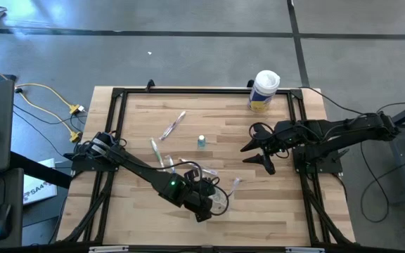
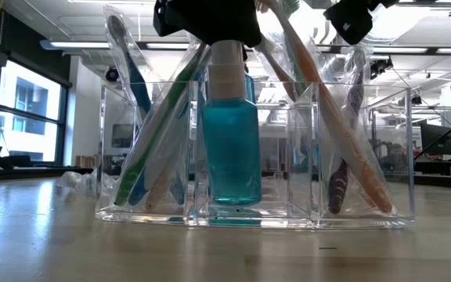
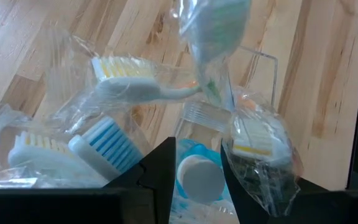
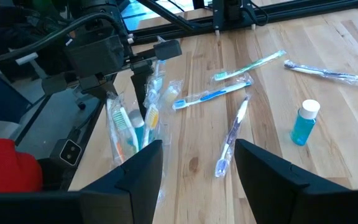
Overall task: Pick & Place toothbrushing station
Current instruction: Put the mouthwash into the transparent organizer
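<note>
At the table's near edge, the clear holder [image 2: 253,157] is seen already loaded: several wrapped toothbrushes [image 2: 143,133] stand tilted in its compartments, and a teal bottle with a white cap [image 2: 231,141] stands upright in the middle one. The left gripper [image 3: 197,177] is positioned directly over that bottle, fingers [image 3: 160,180] straddling the cap; a narrow gap is visible on both sides, so no clamp is judged, fingers slightly apart. The bottle is taken as just placed or being let go.

Remaining work, as judged: four loose toothbrushes [image 4: 232,134] and a second small teal bottle [image 4: 304,123] are left lying on the wood [image 4: 278,180], well apart from the holder. Task is estimated past halfway, not finished. The right gripper [image 4: 197,168] is held above mid-table, fingers spread, nothing between them.

View differences: compartment layout and bottle seating are shown only in the low view. The cap-to-finger gap is shown only by the left wrist view. Leftover items are counted from the right wrist and high views; in the high view the holder is largely hidden by the left arm [image 1: 146,172].
</note>
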Controlling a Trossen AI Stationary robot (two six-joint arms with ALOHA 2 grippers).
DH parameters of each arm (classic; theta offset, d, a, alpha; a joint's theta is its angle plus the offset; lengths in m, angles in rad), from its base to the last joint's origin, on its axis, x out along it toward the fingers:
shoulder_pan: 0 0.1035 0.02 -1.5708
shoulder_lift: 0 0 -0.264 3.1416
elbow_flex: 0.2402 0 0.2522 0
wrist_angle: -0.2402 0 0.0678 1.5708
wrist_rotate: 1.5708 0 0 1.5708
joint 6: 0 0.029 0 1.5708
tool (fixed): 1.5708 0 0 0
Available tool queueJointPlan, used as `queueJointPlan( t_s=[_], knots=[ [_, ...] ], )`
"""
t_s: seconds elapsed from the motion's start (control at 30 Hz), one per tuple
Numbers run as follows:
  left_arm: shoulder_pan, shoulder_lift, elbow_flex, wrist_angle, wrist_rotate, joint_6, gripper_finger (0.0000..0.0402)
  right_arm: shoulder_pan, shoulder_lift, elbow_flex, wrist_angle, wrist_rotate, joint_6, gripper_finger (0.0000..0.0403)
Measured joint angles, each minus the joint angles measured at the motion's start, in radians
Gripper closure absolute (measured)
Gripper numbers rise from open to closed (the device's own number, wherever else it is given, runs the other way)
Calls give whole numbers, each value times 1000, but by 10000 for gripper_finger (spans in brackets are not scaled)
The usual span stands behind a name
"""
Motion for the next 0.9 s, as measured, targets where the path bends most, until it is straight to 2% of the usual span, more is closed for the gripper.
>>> queueJointPlan(
  t_s=[0.3, 0.43, 0.77, 0.9],
  knots=[
    [0, -2, 2, 8, -4, 10, 272, 0, 0, 0, 0, 0, 0, 210],
    [0, -17, 57, -29, -20, 31, 272, 0, 0, 0, 0, 0, 0, 210],
    [-1, -16, 186, -215, -34, 28, 272, 0, 0, 0, -1, -3, 0, 210],
    [-1, -16, 289, -333, -86, 31, 272, 0, 0, 0, -3, -3, 0, 210]
  ],
)
